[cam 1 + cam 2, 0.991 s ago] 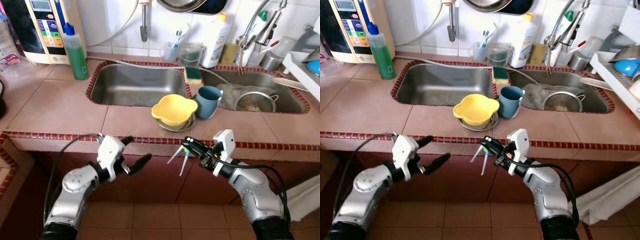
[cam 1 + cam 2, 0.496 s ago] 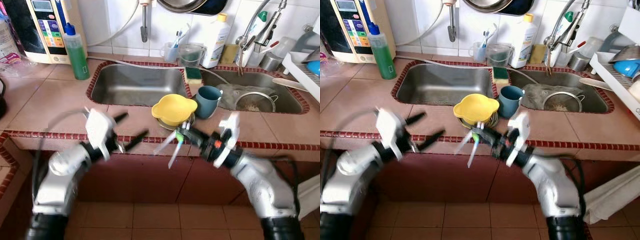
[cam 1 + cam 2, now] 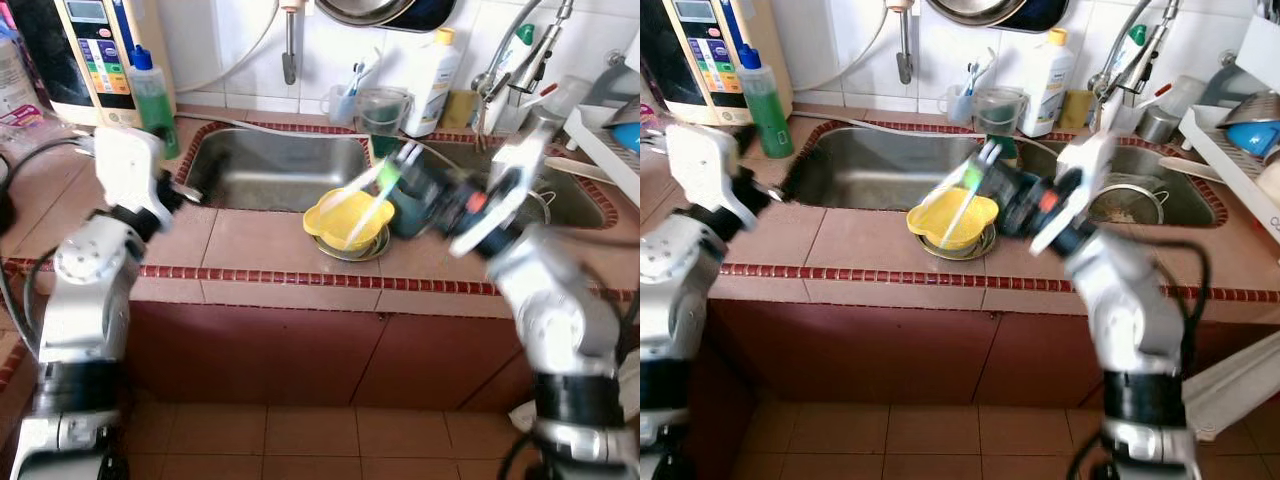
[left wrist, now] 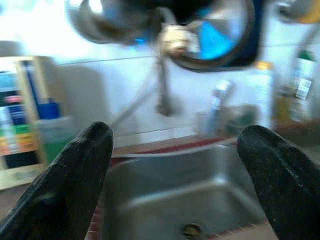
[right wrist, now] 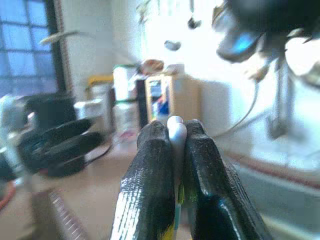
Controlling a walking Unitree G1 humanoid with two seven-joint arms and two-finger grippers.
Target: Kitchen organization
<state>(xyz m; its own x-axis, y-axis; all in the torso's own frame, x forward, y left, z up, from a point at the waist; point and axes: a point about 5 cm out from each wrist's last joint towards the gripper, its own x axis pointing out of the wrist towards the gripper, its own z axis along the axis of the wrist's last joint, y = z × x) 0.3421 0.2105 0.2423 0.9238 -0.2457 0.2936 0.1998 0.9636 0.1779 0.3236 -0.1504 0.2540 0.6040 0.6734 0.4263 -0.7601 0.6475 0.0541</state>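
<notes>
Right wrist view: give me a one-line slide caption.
Right gripper pinches pale toothbrush handles between its black fingers, with a blurred kitchen counter behind.

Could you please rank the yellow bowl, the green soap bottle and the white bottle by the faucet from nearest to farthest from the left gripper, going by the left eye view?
From the left gripper:
1. Green soap bottle, just behind it at the sink's left corner.
2. Yellow bowl, on the counter's front strip, toward the robot's right.
3. White bottle, far back against the wall.

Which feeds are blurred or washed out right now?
Both eye views: right gripper and its toothbrushes smear with motion; the counter stays sharp. Right wrist view: bright glare, soft background. Left wrist view: blurred throughout, fingers dark.
</notes>
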